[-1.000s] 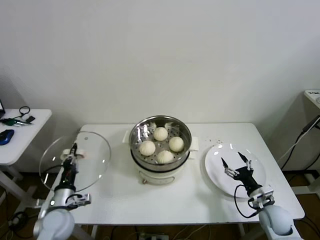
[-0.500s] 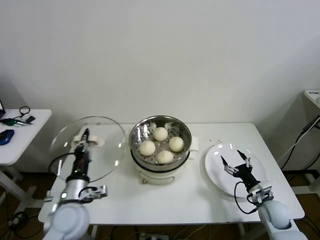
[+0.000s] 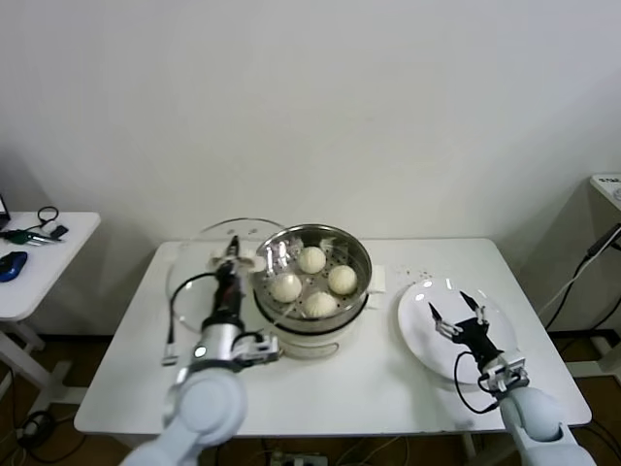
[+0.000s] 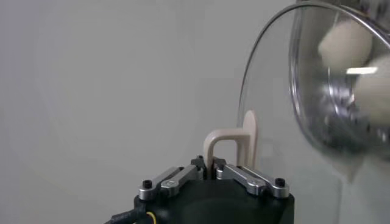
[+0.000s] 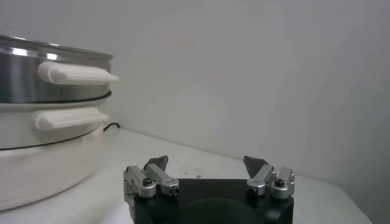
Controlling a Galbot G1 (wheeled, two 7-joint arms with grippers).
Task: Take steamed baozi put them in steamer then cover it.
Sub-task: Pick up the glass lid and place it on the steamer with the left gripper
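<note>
Several off-white baozi [image 3: 312,259] lie in the shiny steamer basket [image 3: 357,253] on its white pot base at the table's middle. My left gripper [image 3: 233,254] is shut on the whitish bar handle [image 4: 226,145] of the clear glass cover [image 3: 194,277], held tilted in the air just left of the steamer, its rim near the basket's left edge. In the left wrist view the cover [image 4: 268,103] hangs in the air, with baozi seen through the glass. My right gripper [image 3: 457,312] is open and empty over the white plate [image 3: 419,330]; the right wrist view shows it [image 5: 207,163] with jaws wide apart.
A side table [image 3: 29,272] with scissors and other small things stands at far left. The steamer's white side handles [image 5: 76,73] show in the right wrist view. Small dark specks [image 3: 417,273] lie on the table behind the plate.
My left arm has carried the cover rightward from the table's left edge to beside the steamer. The right gripper has stayed over the plate.
</note>
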